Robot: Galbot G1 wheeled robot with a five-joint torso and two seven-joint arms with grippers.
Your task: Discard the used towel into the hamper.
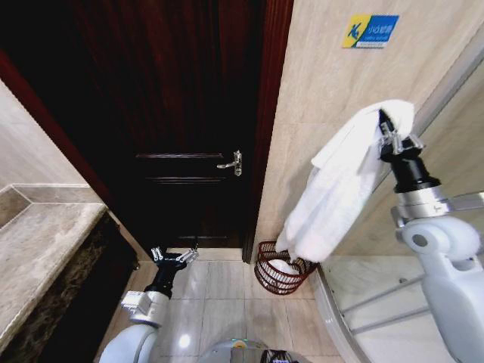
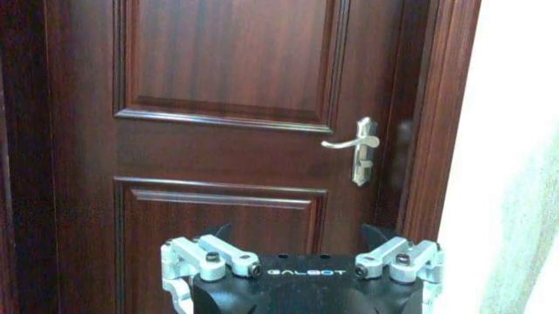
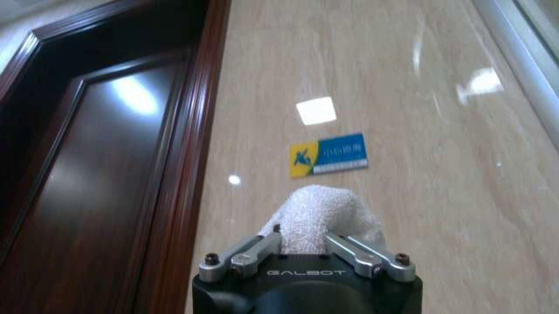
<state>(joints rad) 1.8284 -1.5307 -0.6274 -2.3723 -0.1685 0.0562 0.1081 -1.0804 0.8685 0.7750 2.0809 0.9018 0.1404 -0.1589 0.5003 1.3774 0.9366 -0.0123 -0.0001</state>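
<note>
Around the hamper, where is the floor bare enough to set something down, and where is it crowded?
Bare floor tiles lie between the left hand, which is open, and the hamper. The marble counter is bare too. It is crowded at the hamper: something white already lies inside, and the towel hangs from the right hand above it.

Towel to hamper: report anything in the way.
Nothing visible blocks it. The right gripper holds the towel up by the wall, its lower end hanging just above the hamper, which already holds something white. The left gripper is off by the door.
</note>
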